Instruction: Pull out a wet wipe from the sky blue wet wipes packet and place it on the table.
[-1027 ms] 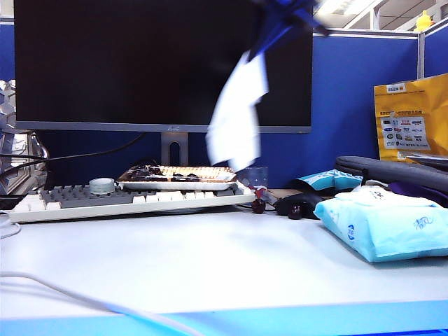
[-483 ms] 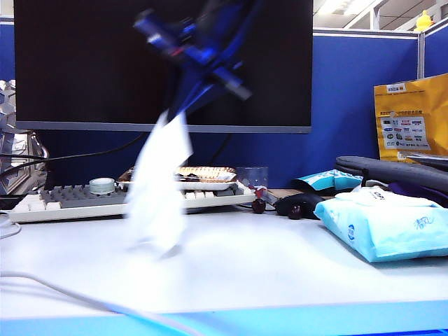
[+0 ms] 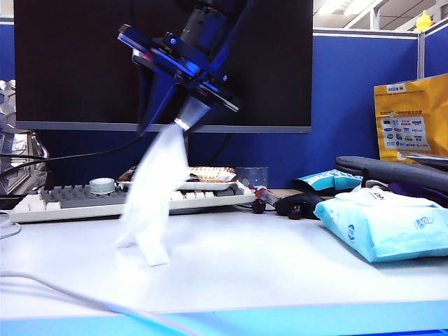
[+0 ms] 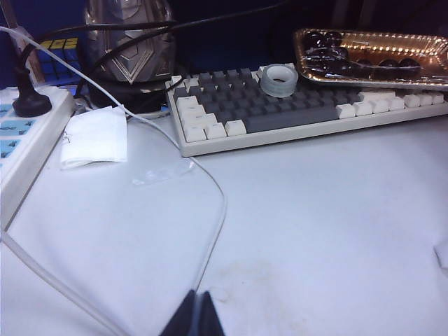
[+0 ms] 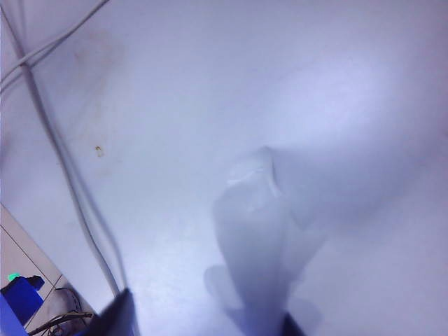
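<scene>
White wet wipe [image 3: 152,203], one, apparently touching table [image 3: 280,266], one sky blue wet wipes packet [image 3: 385,227].

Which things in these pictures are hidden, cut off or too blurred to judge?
- Right tool, exterior view: motion blur and the wet wipe hide whether it grips the wipe.
- Wet wipe, right wrist view: blurred; its lower end's contact with the table is unclear.
- Left tool, left wrist view: only dark tips show, cut off by the picture's edge.
- Sky blue wet wipes packet, exterior view: cut off by the right edge.

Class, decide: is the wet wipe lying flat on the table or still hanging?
Still hanging: the wet wipe droops from the right gripper, only its lower end touching the table.
</scene>
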### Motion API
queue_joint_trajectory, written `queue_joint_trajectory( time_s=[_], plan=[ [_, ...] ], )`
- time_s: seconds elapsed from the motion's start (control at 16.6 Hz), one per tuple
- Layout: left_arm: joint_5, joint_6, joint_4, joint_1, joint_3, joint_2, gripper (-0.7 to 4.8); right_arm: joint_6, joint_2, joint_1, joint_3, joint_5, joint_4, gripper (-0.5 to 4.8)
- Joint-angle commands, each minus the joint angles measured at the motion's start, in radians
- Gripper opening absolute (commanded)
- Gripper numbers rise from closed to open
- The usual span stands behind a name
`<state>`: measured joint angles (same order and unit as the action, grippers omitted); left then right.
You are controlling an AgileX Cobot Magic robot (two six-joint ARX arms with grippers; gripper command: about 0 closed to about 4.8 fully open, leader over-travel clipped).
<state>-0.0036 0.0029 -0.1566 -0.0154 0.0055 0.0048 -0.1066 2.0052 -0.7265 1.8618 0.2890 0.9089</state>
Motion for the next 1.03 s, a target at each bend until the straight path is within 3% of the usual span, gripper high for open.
queue_joint_trajectory(
  time_s=[0.06, 0.36, 0.54, 0.66, 0.73, 0.85, 0.97, 1.03],
  plan=[
    [0.0, -0.003, -0.013, 0.0, 0.0, -0.003, -0.04, 0.002, -0.004, 0.0, 0.005, -0.002, 0.009, 2.12],
    [0.0, -0.003, -0.013, 0.0, 0.0, -0.003, -0.04, 0.052, -0.011, -0.007, 0.106, -0.114, 0.102, 2.11],
    [0.0, -0.003, -0.013, 0.0, 0.0, -0.003, -0.04, 0.056, -0.011, -0.008, 0.184, -0.406, 0.127, 2.11],
    [0.0, -0.003, -0.013, 0.0, 0.0, -0.003, -0.04, 0.082, -0.011, -0.005, 0.231, -0.227, 0.14, 2.12],
    [0.0, -0.003, -0.013, 0.0, 0.0, -0.003, -0.04, 0.081, -0.011, -0.005, 0.236, -0.22, 0.135, 2.12],
    [0.0, -0.003, -0.013, 0.0, 0.0, -0.003, -0.03, 0.081, -0.011, -0.006, 0.237, -0.322, 0.133, 2.04],
    [0.0, -0.003, -0.013, 0.0, 0.0, -0.003, -0.04, 0.082, -0.013, -0.005, 0.254, -0.445, 0.138, -0.14],
    [0.0, -0.003, -0.013, 0.0, 0.0, -0.003, -0.04, 0.082, -0.016, -0.004, 0.276, -0.479, 0.139, -0.01]
  ],
)
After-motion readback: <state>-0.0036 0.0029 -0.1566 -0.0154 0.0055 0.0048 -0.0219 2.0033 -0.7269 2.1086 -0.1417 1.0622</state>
